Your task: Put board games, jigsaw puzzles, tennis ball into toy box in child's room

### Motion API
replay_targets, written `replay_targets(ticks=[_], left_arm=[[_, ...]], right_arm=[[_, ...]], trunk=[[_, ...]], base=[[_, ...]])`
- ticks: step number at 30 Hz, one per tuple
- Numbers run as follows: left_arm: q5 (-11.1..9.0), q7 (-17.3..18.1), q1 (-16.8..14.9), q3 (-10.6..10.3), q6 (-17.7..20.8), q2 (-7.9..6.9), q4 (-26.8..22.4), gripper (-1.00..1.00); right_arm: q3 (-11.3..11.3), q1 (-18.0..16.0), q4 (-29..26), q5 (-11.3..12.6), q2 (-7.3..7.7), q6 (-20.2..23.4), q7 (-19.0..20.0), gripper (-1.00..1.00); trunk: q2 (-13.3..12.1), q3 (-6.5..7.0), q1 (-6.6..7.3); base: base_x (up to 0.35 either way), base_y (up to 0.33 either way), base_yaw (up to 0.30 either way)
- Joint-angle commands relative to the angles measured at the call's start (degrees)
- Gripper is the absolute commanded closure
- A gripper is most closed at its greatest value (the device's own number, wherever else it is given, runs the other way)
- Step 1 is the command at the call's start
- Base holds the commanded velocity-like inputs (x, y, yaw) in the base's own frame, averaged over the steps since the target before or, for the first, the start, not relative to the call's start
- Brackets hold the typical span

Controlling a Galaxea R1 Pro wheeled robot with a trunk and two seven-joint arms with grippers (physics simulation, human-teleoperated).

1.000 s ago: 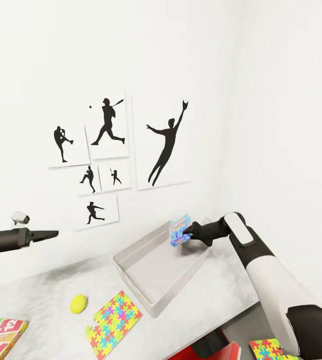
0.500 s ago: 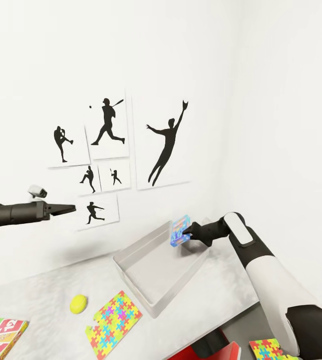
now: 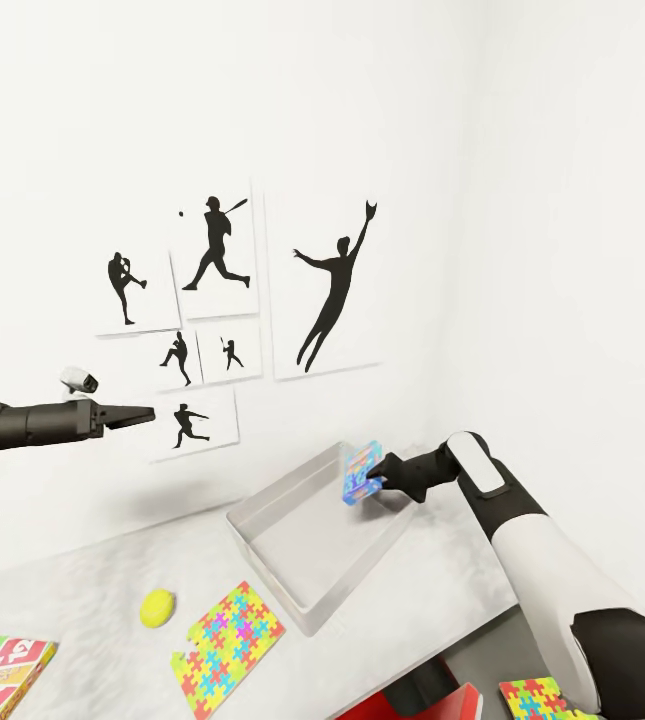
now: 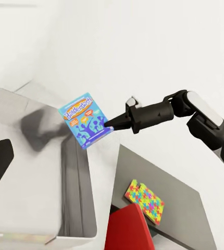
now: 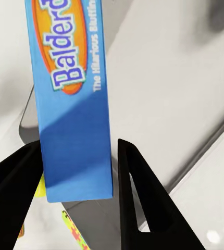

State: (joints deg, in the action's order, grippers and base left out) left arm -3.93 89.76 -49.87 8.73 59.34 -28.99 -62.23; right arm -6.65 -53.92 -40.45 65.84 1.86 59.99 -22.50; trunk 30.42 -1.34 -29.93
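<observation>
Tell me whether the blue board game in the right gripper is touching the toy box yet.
Apart. In the left wrist view the board game, pinched by the right gripper, hangs in the air above the toy box, with its shadow cast inside the box.

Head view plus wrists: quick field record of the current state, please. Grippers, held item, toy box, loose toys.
right gripper: shut on blue board game, held on edge over the toy box
left gripper: raised in front of the wall, holding nothing; jaws not clear
toy box: on the white table, nothing visible inside
tennis ball: on table, beside the box
jigsaw puzzle: flat on table, next to the ball
second jigsaw puzzle: on the lower grey side desk
another board game: on the table, at the picture's lower left edge
</observation>
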Motion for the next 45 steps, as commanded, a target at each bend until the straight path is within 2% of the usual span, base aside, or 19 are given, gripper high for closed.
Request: replay_targets(ticks=[1,15,26,31,33,36,38,42,45], left_arm=[[0.05,0.24,-0.05,-0.05,0.61,-0.01,0.00,-1.00],[0.07,0.24,0.02,-0.12,0.54,-0.01,0.00,-1.00],[0.07,0.24,0.03,-0.12,0.52,-0.01,0.00,-1.00],[0.07,0.24,0.03,-0.12,0.52,-0.01,0.00,-1.00],[0.07,0.24,0.03,-0.12,0.52,-0.01,0.00,-1.00],[0.07,0.24,0.03,-0.12,0.52,-0.01,0.00,-1.00],[0.07,0.24,0.03,-0.12,0.52,0.02,0.00,-1.00],[0.07,0.24,0.03,-0.12,0.52,0.00,0.00,-1.00],[0.07,0.24,0.03,-0.12,0.52,0.01,0.00,-1.00]], right_arm=[[-0.24,-0.02,-0.10,0.69,0.10,0.01,-0.53,1.00],[-0.20,0.04,-0.15,0.69,-0.47,0.01,-0.53,1.00],[-0.12,0.04,-0.17,0.65,-0.22,0.01,-0.53,1.00],[0.02,-0.41,0.19,0.39,-0.72,0.01,-0.79,1.00],[0.03,-0.61,0.24,-0.24,-0.83,0.01,-0.88,1.00],[0.05,-1.25,0.32,-2.85,-1.04,0.01,-0.94,1.00],[0.06,-1.63,0.35,-5.94,-1.38,0.01,-0.80,1.00],[0.13,-1.85,0.37,-10.02,-2.74,0.01,-0.52,1.00],[0.06,-1.88,0.36,-10.73,-2.94,0.01,0.06,1.00]], trunk=[[0.12,-0.13,-0.03],[0.12,-0.28,-0.03],[0.12,-0.37,-0.03],[0.12,-0.37,-0.03],[0.12,-0.37,-0.03],[0.12,-0.37,-0.03],[0.12,-0.37,-0.03],[0.12,-0.37,-0.03],[0.12,-0.37,-0.03]], base=[[0.000,0.000,0.000],[0.000,0.000,0.000],[0.000,0.000,0.000],[0.000,0.000,0.000],[0.000,0.000,0.000],[0.000,0.000,0.000],[0.000,0.000,0.000],[0.000,0.000,0.000],[0.000,0.000,0.000]])
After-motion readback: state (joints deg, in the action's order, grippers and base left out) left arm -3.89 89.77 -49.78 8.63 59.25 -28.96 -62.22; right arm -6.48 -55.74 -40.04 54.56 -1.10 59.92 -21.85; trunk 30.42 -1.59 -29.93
